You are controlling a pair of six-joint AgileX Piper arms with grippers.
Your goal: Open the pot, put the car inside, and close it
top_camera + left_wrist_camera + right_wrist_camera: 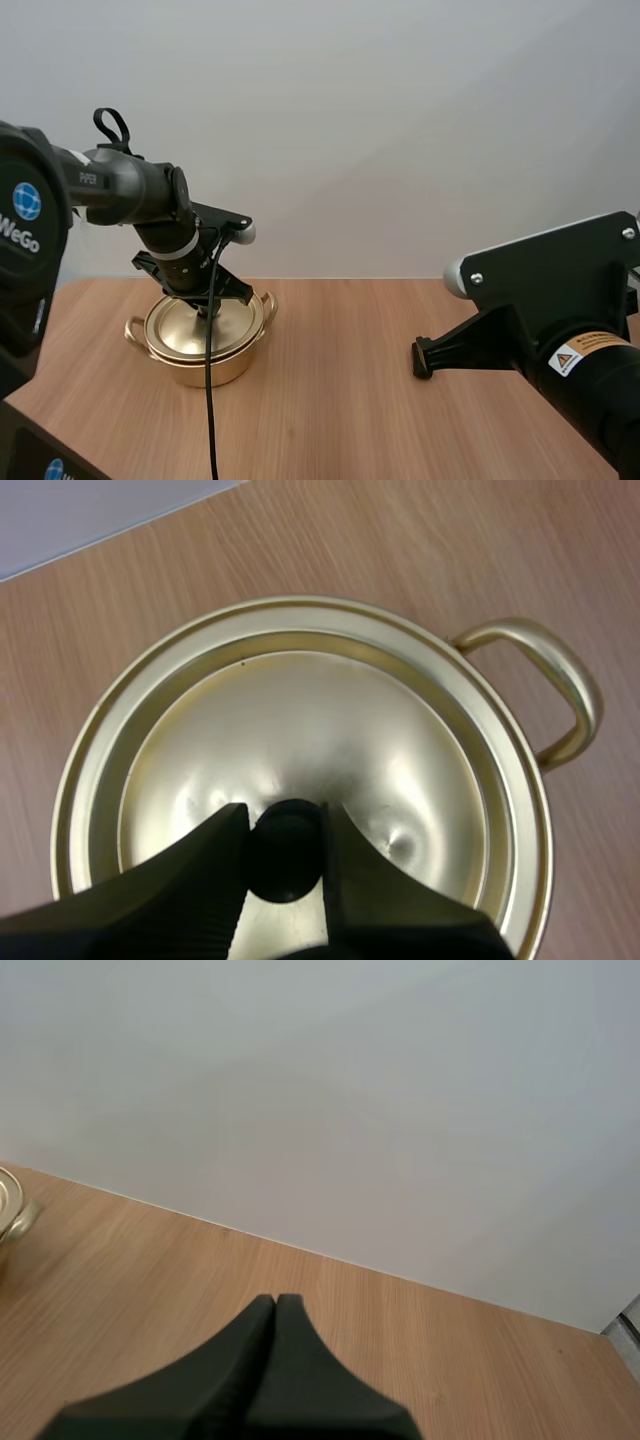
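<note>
Lid-off step. Left gripper (285,823) pinching knob (285,855); lid (300,730) seated on pot (205,372). Next: lift straight up. Right gripper (275,1305) fingers together, empty.

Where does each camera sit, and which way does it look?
High view: behind and above the arms, looking forward and down at the table; both arms show, left gripper on the pot.
Left wrist view: on the left arm, looking straight down on the lid; its fingers pinch the knob.
Right wrist view: on the right arm, looking across the table; the right gripper is shut.
Shared: all three catch the pot.
</note>
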